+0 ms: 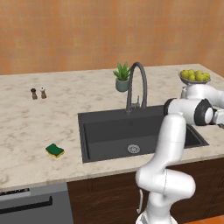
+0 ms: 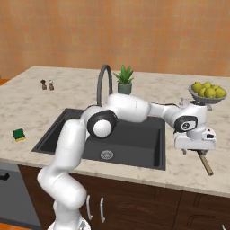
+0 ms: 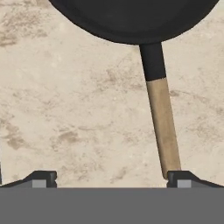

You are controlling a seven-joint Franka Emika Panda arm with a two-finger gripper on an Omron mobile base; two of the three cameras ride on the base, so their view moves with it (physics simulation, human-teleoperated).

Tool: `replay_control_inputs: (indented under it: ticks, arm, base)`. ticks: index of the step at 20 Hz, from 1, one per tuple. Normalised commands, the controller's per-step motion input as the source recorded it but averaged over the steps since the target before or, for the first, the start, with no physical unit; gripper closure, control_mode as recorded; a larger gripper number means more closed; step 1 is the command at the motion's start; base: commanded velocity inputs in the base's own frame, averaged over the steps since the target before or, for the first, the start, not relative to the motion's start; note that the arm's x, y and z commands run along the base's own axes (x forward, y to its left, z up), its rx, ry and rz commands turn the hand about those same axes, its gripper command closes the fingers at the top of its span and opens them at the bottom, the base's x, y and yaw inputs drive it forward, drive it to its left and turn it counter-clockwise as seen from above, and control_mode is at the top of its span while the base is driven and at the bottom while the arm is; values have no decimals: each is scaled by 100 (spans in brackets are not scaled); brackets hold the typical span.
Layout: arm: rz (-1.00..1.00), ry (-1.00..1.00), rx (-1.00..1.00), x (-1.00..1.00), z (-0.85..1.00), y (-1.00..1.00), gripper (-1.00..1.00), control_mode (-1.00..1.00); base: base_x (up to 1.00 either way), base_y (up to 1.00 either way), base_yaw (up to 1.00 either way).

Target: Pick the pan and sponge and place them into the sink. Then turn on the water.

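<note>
Left of my gripper (image 2: 196, 150) the sink (image 2: 134, 139) sits in the table (image 2: 67, 90). My gripper hangs spread open over the table. My hand view shows the pan (image 3: 131, 17), cut off at the top, its handle (image 3: 162, 127) running lengthwise toward my right fingertip (image 3: 179, 177). From the right base camera, just the handle's end pokes out beneath my hand. Far left lies the sponge (image 1: 54, 151).

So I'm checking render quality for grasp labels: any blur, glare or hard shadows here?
Hand view: the pan and its handle are sharp-edged, with no glare and only a faint shadow on the counter. Both base views: flat, even light, slightly soft, and the sink reads uniformly dark.
</note>
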Motion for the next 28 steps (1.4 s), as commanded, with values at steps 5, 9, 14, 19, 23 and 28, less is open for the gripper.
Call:
replay_control_inputs:
  ticks: [5,9,14,19,23,28]
  arm:
    - [1,0,0,15,-16,-26,-100,-100]
    - [1,4,0,17,-23,-31,-100,-100]
    - [2,7,3,15,-36,-30,-100,-100]
    - [3,3,6,21,-32,-26,-100,-100]
    - [4,4,7,24,-27,-29,-100,-100]
    - [2,8,1,12,-24,-5,100,-100]
  base:
    - [0,0,0]
    - [0,0,0]
    - [0,0,0]
    - [0,0,0]
    - [0,0,0]
    - [0,0,0]
